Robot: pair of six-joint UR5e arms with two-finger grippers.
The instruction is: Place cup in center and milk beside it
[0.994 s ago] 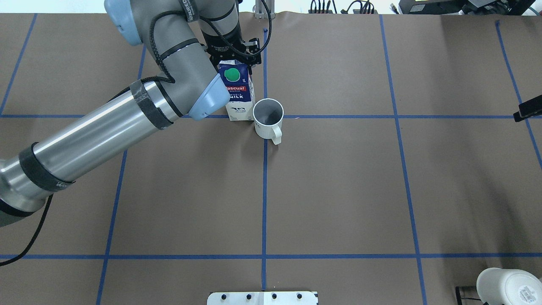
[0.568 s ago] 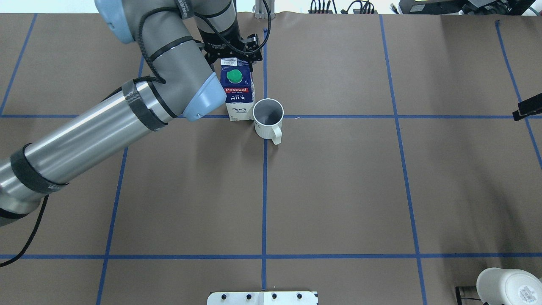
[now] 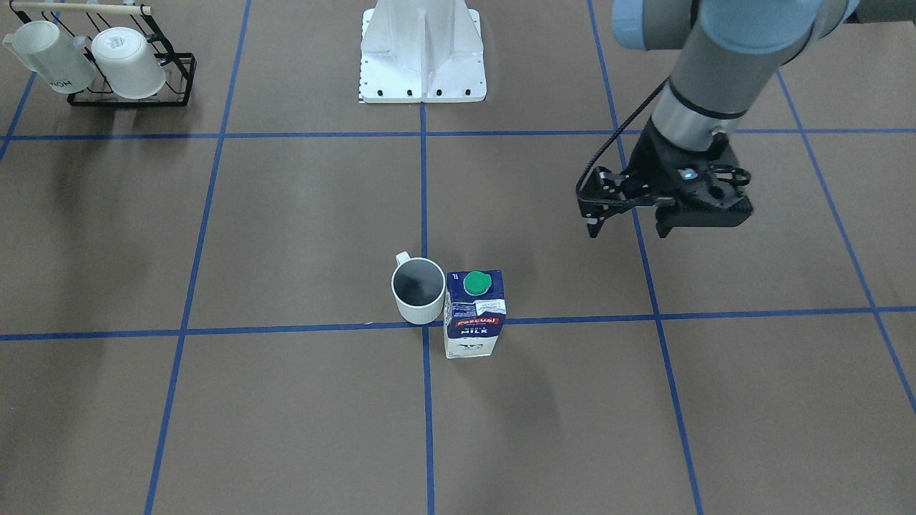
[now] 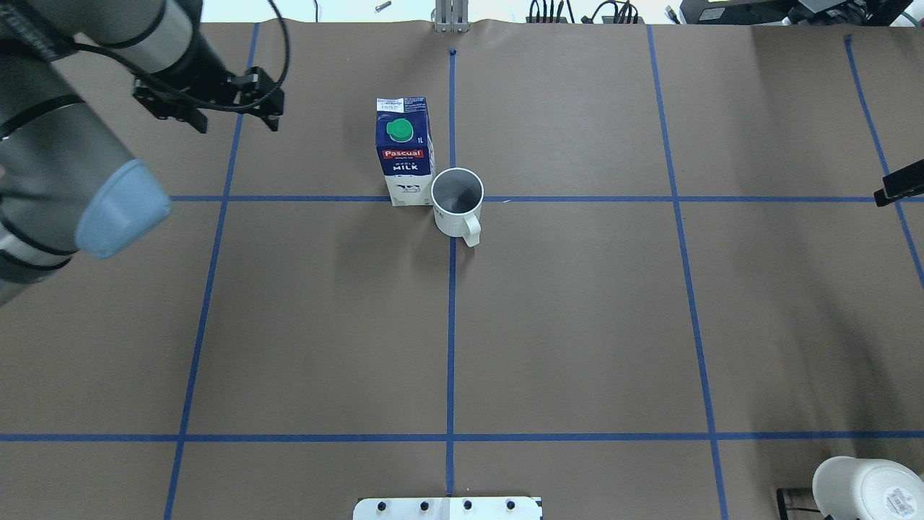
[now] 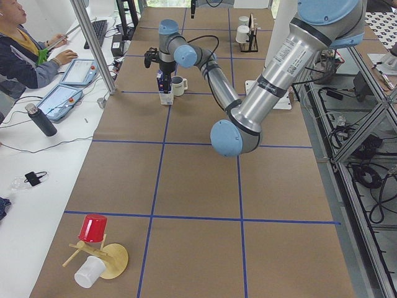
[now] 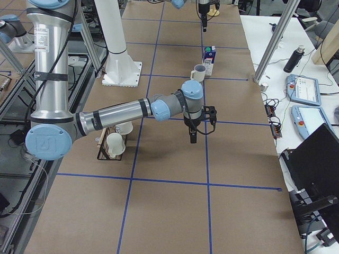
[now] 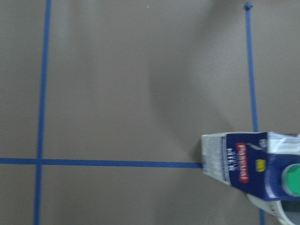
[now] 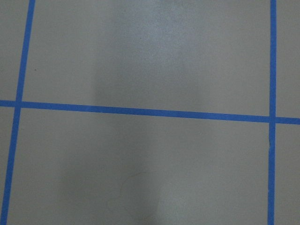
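Since a moment ago the left gripper (image 4: 237,119) has let go of the carton's top and swung well away to the robot's left, its jaws spread and empty. Nearest the robot, the plain white mug with a grey inside (image 4: 457,209) sits on the central crossing of the blue tape lines (image 4: 577,198). Just beyond it and to the left, the tall blue-and-white milk carton with a green cap (image 4: 404,155) stands upright, just beside the mug. Both look placed, so the retreat should stay high and wide of the tippy carton. The right gripper (image 6: 192,138) is spread.
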